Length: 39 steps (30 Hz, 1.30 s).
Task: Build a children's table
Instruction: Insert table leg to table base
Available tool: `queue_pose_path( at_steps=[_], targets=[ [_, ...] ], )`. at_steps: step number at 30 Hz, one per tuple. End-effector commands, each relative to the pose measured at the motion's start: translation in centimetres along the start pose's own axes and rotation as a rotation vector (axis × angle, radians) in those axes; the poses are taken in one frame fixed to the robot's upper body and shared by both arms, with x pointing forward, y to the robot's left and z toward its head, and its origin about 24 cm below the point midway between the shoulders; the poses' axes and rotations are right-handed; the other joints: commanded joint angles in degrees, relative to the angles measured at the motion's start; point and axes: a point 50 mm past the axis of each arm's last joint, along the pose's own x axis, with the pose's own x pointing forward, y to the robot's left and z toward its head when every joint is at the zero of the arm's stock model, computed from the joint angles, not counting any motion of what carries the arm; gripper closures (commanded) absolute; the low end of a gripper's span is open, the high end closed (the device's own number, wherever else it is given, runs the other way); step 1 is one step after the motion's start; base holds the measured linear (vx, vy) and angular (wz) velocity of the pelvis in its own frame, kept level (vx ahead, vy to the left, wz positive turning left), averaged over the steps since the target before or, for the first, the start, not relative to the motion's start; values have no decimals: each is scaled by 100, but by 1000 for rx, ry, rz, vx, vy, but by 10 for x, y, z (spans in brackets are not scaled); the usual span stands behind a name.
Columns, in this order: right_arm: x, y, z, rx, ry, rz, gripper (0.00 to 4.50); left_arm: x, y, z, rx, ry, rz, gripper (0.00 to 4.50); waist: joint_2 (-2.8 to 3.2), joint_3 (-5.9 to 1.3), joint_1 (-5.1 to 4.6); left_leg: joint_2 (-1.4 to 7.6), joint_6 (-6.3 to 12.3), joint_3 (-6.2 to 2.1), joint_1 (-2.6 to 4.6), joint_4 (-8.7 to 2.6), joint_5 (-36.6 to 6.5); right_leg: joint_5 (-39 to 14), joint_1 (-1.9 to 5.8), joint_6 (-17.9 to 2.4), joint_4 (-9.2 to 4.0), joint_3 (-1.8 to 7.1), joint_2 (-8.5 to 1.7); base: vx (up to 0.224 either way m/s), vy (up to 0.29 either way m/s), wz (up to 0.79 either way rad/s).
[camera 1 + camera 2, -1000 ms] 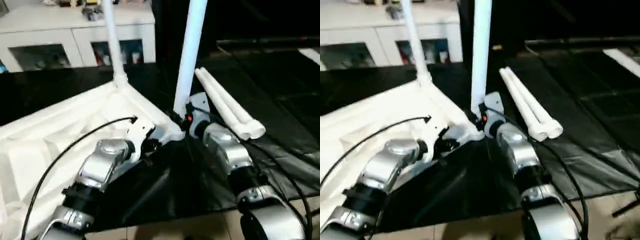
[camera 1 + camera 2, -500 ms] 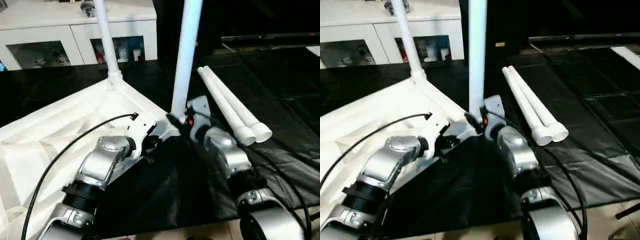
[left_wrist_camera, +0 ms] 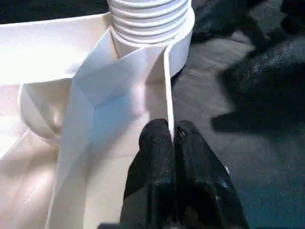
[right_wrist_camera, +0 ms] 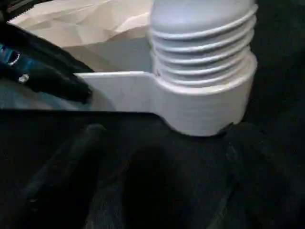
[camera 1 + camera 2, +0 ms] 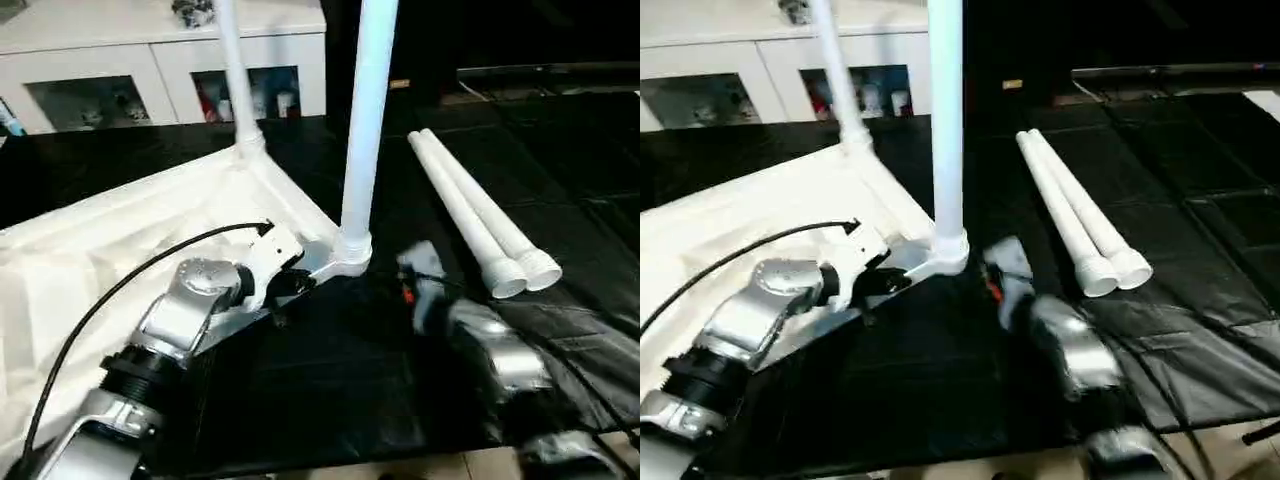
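Observation:
The children's table top (image 5: 110,250) lies upside down, white and ribbed, on a black mat. One leg (image 5: 236,80) stands upright in the far corner socket. Another leg (image 5: 364,130) stands in the near corner socket (image 5: 350,250), its threaded base (image 4: 202,52) seated there. Two loose legs (image 5: 480,215) lie side by side on the mat to the right. My left gripper (image 3: 172,136) is shut on the top's thin rim (image 3: 167,86) just beside the near socket. My right gripper (image 4: 164,138) hangs a little back from that socket, open, with nothing between its fingers (image 4: 62,176).
A white cabinet with glass doors (image 5: 160,75) stands behind the mat. The black mat (image 5: 330,400) stretches under my forearms and out to the right. A black cable (image 5: 130,290) runs along my left forearm over the table top.
My right gripper has let go of the near leg's base, opened wide and drawn back toward me. The left gripper holds the rim as before. The camera has shifted slightly.

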Motion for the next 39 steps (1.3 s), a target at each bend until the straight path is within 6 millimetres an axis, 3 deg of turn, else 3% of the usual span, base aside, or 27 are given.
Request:
queue_pose_path(
  at_steps=[1, 3, 5, 8, 10, 12, 15, 22, 30, 39],
  targets=[
    [-5, 0, 17, -62, -43, 60, 4, 0, -4, 4, 69, 1, -86, 450, 9, -505, 27, 221, 680, -19, -8, -275, -327, -216, 397, -1307, -248, 398, -392, 0, 0, 0],
    [-22, -3, 25, -123, -20, 138, 4, -2, -9, -1, 111, 7, -194, 450, 20, -508, 63, 224, 785, -24, -34, -246, -214, -40, 387, -1352, -210, 391, -379, 0, 0, 0],
    [-28, -4, 28, -148, -2, 174, 4, -3, -11, -3, 138, 22, -242, 450, 18, -495, 131, 234, 831, -14, -47, -243, -339, -348, 370, -1287, -239, 383, -383, 0, 0, 0],
    [-30, -5, 30, -174, 12, 183, 4, -4, -12, -5, 147, 30, -267, 450, 16, -472, 173, 232, 660, 2, -39, -259, -655, -948, 353, -1176, -291, 384, -395, 0, 0, 0],
    [-35, -4, 34, -227, 49, 240, 4, -6, -14, -8, 182, 50, -333, 450, -18, -463, 183, 227, 532, 13, -13, -272, -844, -1289, 334, -1069, -335, 397, -385, 0, 0, 0],
    [-35, -3, 34, -230, 60, 260, 4, -7, -14, -9, 192, 55, -351, 450, -10, -462, 188, 229, 501, 23, 1, -276, -904, -1442, 320, -1011, -339, 413, -381, 0, 0, 0],
    [-35, 3, 35, -269, 78, 346, 4, -8, -20, -11, 237, 62, -447, 450, -46, -480, 187, 224, 539, 36, -14, -264, -766, -1339, 313, -1031, -311, 440, -369, 0, 0, 0],
    [-31, 8, 36, -252, 77, 413, 21, -9, -23, -11, 267, 74, -488, 450, -39, -521, 226, 243, 676, 49, -21, -230, -487, -747, 303, -1235, -204, 464, -364, 0, 0, 0],
    [-31, 10, 33, -209, 93, 469, 89, -10, -24, -14, 279, 82, -512, 450, -76, -502, 273, 226, 577, 62, -35, -232, -639, -1294, 310, -1035, -263, 461, -380, 0, 0, 0],
    [-31, 12, 30, -189, 105, 489, 157, -9, -24, -15, 279, 86, -511, 450, -72, -514, 284, 220, 580, 58, -48, -216, -541, -1188, 309, -1033, -240, 457, -368, 0, 0, 0]
  ],
)
